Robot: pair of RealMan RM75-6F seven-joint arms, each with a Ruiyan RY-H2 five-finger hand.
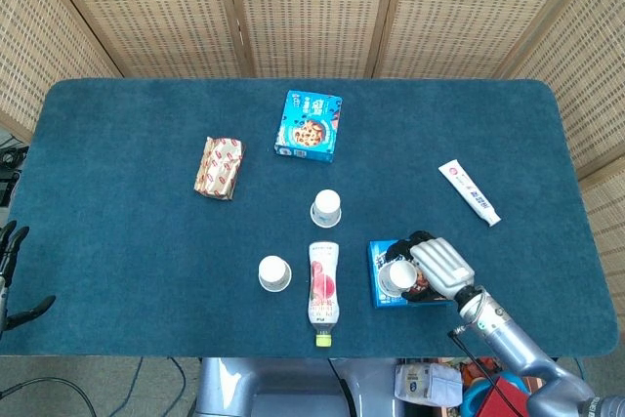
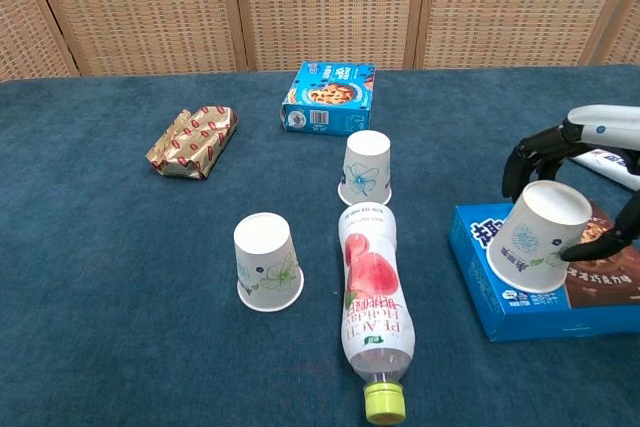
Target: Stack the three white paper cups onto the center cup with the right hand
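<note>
peach bottle (image 2: 372,314) lying flat near bench (image 1: 117,261) front edge, label reading "peach". inverted right cup (image 2: 536,235) on cookie box (image 2: 500,302) toward front-right corner, loosely caged by right hand (image 2: 585,187), fingers curled, grip not confirmable. center cup (image 2: 365,169) mid-bench.

The right hand (image 1: 441,266) covers much of the cookie box (image 1: 379,266) near the table's front edge in the head view; the chest view's right edge crops both. The left hand (image 1: 10,271) is mostly cut off at the head view's left edge, its fingers' pose unclear.
</note>
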